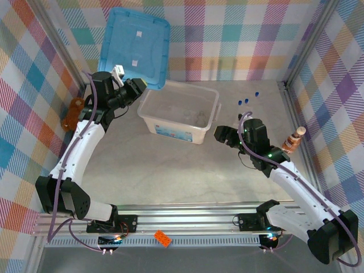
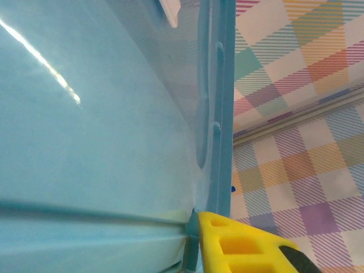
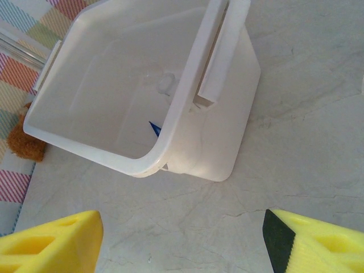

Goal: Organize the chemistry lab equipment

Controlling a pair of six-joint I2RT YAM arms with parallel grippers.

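My left gripper (image 1: pixel 142 86) is raised at the back left, shut on the lower rim of a blue lid (image 1: pixel 136 48) that stands tilted up against the back wall. In the left wrist view the lid (image 2: pixel 102 142) is close up, and one yellow finger (image 2: pixel 239 244) presses on its rim. A clear plastic bin (image 1: pixel 179 114) stands open below the lid. Small blue test tube caps (image 1: pixel 245 102) lie on the table right of the bin. My right gripper (image 1: pixel 222 135) hovers open by the bin's near right corner (image 3: pixel 170 148). A blue tweezers tip (image 3: pixel 154 128) shows inside the bin.
A brown plush toy (image 1: pixel 71 114) lies at the left wall, under my left arm. A brown-and-white striped figure (image 1: pixel 294 139) stands at the right wall. An orange brick (image 1: pixel 162 238) sits on the front rail. Bare table lies between the bin and the arm bases.
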